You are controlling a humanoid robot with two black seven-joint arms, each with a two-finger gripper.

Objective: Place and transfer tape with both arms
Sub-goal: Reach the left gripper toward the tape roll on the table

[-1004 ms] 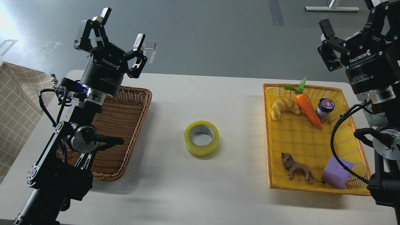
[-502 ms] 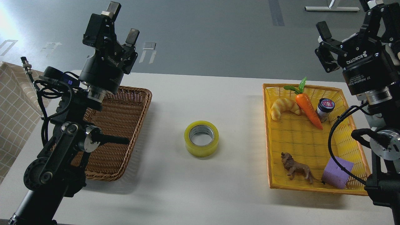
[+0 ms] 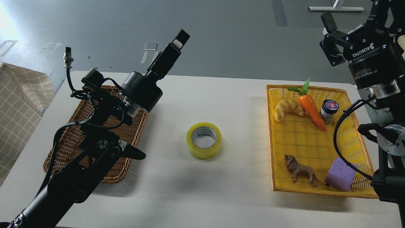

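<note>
Flat on the white table (image 3: 234,196) lies the tape (image 3: 204,140), its round hole facing up, so its axis stands upright; it sits between the two baskets, touching neither. Its band is glossy translucent yellow around a grey-white core. The left gripper (image 3: 177,39), seen edge-on above the woven brown wicker basket (image 3: 126,134), is a dark bar whose fingers I cannot tell apart. The right gripper (image 3: 345,30) is raised beyond the yellow plastic mesh basket (image 3: 300,139); its spread cannot be told, only one finger showing clearly.
</note>
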